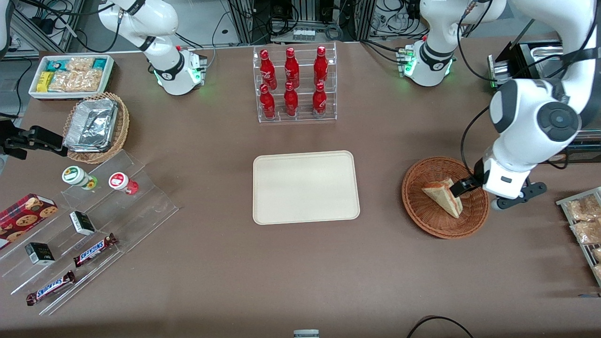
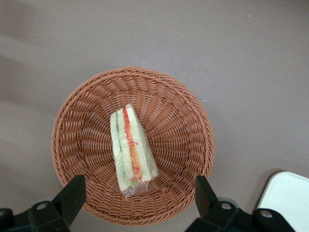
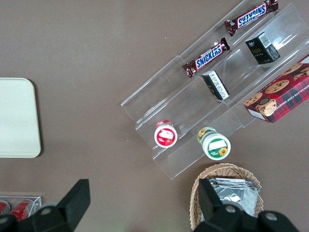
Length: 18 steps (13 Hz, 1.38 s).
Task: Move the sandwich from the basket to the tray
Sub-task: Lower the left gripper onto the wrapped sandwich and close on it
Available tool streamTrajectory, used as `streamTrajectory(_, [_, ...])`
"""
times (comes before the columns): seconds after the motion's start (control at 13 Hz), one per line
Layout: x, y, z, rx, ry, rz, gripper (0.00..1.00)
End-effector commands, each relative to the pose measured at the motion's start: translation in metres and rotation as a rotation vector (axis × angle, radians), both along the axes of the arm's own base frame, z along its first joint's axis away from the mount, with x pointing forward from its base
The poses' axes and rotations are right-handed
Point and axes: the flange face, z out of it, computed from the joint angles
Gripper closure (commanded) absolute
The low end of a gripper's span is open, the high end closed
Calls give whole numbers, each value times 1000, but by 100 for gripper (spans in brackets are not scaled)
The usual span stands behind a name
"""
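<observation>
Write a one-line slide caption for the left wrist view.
Open gripper poised above the wrapped sandwich lying in the wicker basket, with a corner of the tray visible.

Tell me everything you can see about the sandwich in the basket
The sandwich is a triangular wedge of pale bread with green and red-orange filling along its cut edge, seemingly in clear wrap. It lies near the middle of the round reddish-brown wicker basket, resting on the weave. The gripper hovers above it with fingers open, not touching.
</observation>
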Motion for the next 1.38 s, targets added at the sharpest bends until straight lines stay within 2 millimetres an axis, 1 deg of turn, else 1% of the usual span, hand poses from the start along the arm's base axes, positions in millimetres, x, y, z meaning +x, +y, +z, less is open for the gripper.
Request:
streamTrajectory(0.0, [-23, 0, -20, -6, -31, 75, 0])
streamTrajectory(0.15, [-28, 0, -37, -6, -21, 156, 0])
streamTrajectory(0.38, [-39, 1, -56, -5, -16, 192, 0])
streamTrajectory(0.77, [-42, 2, -77, 1, 1, 203, 0])
streamTrajectory(1.15, [-39, 1, -108, -6, -11, 233, 0])
streamTrajectory(1.31, [-39, 0, -115, -7, -13, 232, 0])
